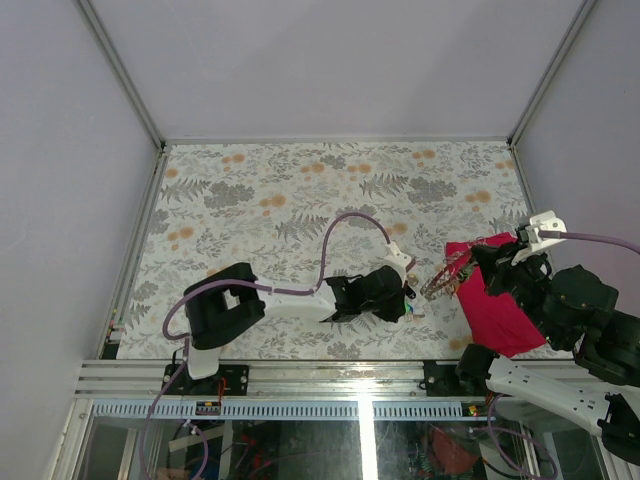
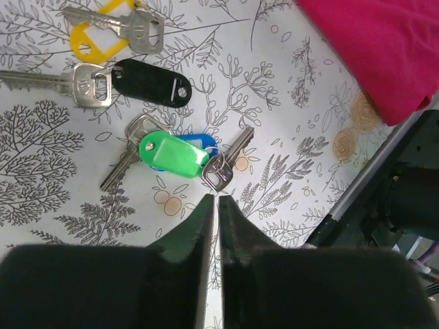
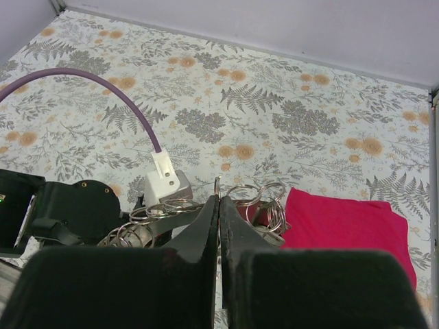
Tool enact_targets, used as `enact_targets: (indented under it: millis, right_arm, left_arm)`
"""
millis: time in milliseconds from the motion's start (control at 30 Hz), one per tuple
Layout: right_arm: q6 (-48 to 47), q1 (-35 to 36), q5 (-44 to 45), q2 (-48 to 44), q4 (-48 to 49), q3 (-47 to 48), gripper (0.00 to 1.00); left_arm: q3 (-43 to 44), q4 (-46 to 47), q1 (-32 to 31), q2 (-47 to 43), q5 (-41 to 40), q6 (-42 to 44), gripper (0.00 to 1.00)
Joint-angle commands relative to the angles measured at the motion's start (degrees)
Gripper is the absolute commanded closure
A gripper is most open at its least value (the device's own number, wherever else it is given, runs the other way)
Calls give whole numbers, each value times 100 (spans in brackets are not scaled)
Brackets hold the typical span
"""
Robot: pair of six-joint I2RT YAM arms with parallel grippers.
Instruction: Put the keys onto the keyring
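Note:
Several keys lie on the floral table in the left wrist view: one with a yellow head (image 2: 96, 34), one with a black head (image 2: 152, 83), and a green-headed one (image 2: 174, 155) lying over a blue one (image 2: 204, 140). My left gripper (image 2: 216, 199) is shut and empty, its tips just short of the green key; it also shows in the top view (image 1: 406, 298). My right gripper (image 3: 219, 199) is shut on one ring of the keyring (image 3: 217, 184), held edge-on above the table. The silvery links (image 3: 264, 199) hang to both sides, and show in the top view (image 1: 438, 281).
A crimson cloth (image 1: 497, 305) lies on the table under the right arm, also seen in the right wrist view (image 3: 350, 223) and left wrist view (image 2: 384, 48). The left arm's purple cable (image 1: 345, 225) arcs over the table. A metal rail (image 1: 300, 378) runs along the near edge.

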Motion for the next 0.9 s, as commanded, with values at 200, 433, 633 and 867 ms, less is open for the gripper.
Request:
enact_targets:
  millis: [200,433,633,867]
  right_arm:
    - [68,16,171,-108,447,91,100]
    - [63,17,192,-119,445,113,100]
    - [72,18,162,-102,448,113,100]
    - [42,18,142,-65,459,107,100]
  left_arm:
    - [734,-60,-160,306,-227,719,66]
    - [1231,-585,-294,730,-562,936,63]
    - [1400,-751,-336,987,-769,1007,63]
    - [1484,-901,-360,1137,-1029,1150,65]
